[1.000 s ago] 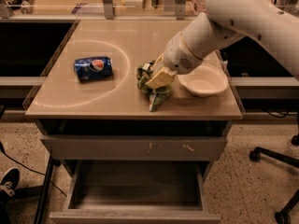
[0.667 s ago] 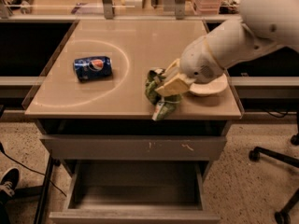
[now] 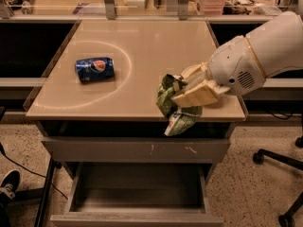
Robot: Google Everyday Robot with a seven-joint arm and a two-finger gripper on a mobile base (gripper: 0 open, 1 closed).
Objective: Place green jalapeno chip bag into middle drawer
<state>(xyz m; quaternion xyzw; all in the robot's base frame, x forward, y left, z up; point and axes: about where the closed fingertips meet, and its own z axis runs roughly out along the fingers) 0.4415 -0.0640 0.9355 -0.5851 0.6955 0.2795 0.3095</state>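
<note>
- Gripping the green jalapeno chip bag (image 3: 182,119), the gripper (image 3: 177,90) is hanging just right of the centre of the frame, over the front edge of the table (image 3: 142,37).
- Its two pale fingers (image 3: 196,97) are pinching the crumpled upper part of the bag between them, one above and one below.
- The bag's lower end is drooping past the table's front edge, in front of the dark gap beneath the top.
- The white arm (image 3: 265,51) is reaching in from the right edge of the frame and pointing left towards the bag.
- The middle drawer (image 3: 137,196) is standing pulled open at the bottom centre of the frame, below the bag and a little to its left, showing a bare grey floor and low side walls.
- A grey front panel (image 3: 137,150) with pale scratch marks is sitting between the table top and the open drawer.
- A blue Pepsi can (image 3: 94,69) is lying on its side on the left part of the table, well apart from the bag.
- A chair base (image 3: 279,160) on castors is showing at the lower right, and a dark shoe (image 3: 8,183) at the lower left edge.
</note>
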